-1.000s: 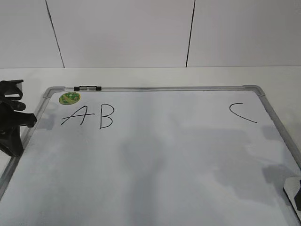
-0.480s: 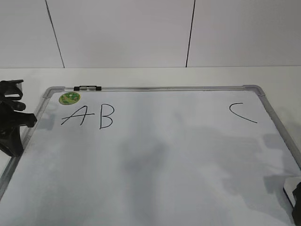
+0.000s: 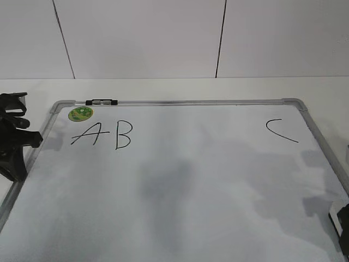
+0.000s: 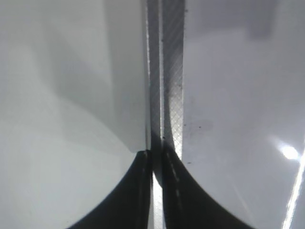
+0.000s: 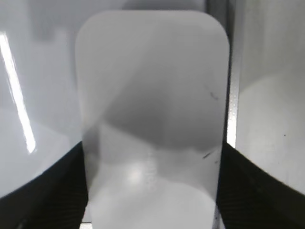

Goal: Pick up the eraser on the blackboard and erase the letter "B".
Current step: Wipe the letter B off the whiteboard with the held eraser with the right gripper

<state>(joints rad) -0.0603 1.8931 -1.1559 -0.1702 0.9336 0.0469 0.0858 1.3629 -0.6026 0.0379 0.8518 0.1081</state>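
Observation:
The blackboard (image 3: 191, 180) is a white board in a grey frame, lying flat on the table. The letter "B" (image 3: 123, 135) is drawn in thin black marker at its upper left, just right of the "A" (image 3: 87, 134). The eraser (image 5: 152, 119), a flat white rounded block, fills the right wrist view. My right gripper (image 5: 152, 148) has a dark finger against each long side of the eraser. In the exterior view this gripper (image 3: 342, 226) is at the board's lower right corner, mostly cut off. My left gripper (image 4: 152, 155) is shut on the edge of the board's left frame (image 4: 171, 71).
A curved "C" (image 3: 281, 131) is at the board's upper right. A round green sticker (image 3: 80, 113) and a small black-and-silver clip (image 3: 101, 101) sit at the top left. The left arm (image 3: 13, 136) rests at the board's left edge. A white tiled wall stands behind.
My right gripper dipped toward the bottom edge of the exterior view, then came back up a little. Its shadow on the board shifted. The left arm has not moved.

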